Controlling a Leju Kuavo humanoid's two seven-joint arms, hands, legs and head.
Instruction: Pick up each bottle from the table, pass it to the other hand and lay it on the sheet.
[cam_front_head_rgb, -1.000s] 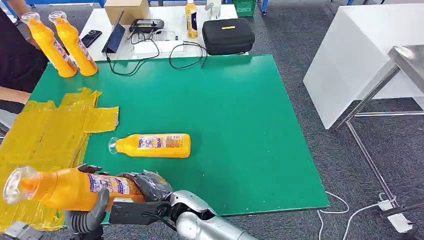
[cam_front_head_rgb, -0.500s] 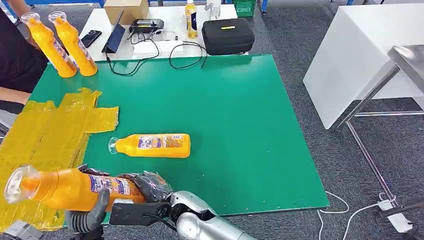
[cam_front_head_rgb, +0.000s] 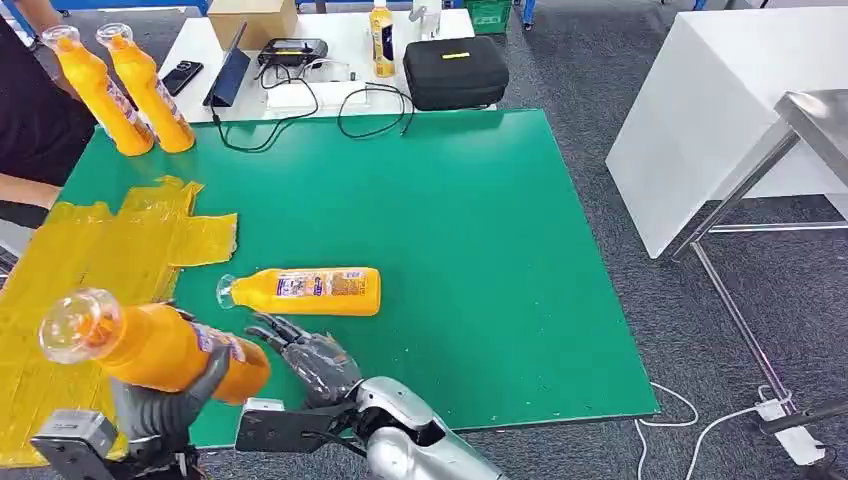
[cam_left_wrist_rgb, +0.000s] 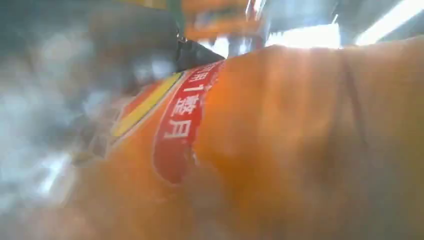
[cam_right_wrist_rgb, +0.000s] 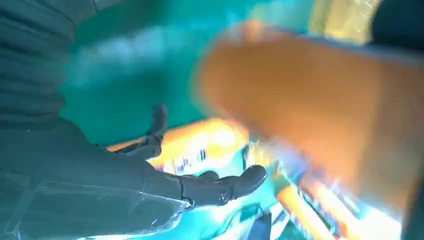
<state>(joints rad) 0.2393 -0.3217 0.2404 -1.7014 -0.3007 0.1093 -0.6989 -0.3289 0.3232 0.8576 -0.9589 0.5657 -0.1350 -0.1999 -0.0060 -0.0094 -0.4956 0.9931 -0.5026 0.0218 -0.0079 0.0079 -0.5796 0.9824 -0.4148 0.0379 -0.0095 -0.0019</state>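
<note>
The left hand (cam_front_head_rgb: 165, 400) grasps an orange bottle (cam_front_head_rgb: 150, 345) around its lower body, thumb wrapped across the front. The bottle is tilted, with its clear cap pointing left and slightly up, and it is raised above the near edge of the green table (cam_front_head_rgb: 480, 250), over the border between the green surface and the yellow sheet (cam_front_head_rgb: 90, 270). In the left wrist view the bottle's orange body and red label (cam_left_wrist_rgb: 185, 120) sit close against the camera; the picture is blurred.

The right hand (cam_front_head_rgb: 310, 355) is released: its fingers are spread and hold nothing. It sits just beside the base of the held bottle, apart from it. In the right wrist view the spread dark fingers (cam_right_wrist_rgb: 220, 185) show with the blurred orange bottle body (cam_right_wrist_rgb: 310, 105) beyond them.

A second bottle (cam_front_head_rgb: 300, 291) lies on its side on the green table, just beyond the right hand, with its cap pointing toward the yellow sheet and near the sheet's edge.

Two more orange bottles (cam_front_head_rgb: 120, 90) stand upright at the far corner of the green table, beyond the yellow sheet. A person's arm (cam_front_head_rgb: 25, 190) rests beside the sheet at that side.

Beyond the green table, a white table (cam_front_head_rgb: 330, 30) carries a black case (cam_front_head_rgb: 455, 70), a small bottle (cam_front_head_rgb: 382, 38), a cardboard box (cam_front_head_rgb: 252, 18), a phone (cam_front_head_rgb: 182, 76) and black cables (cam_front_head_rgb: 370, 105).
</note>
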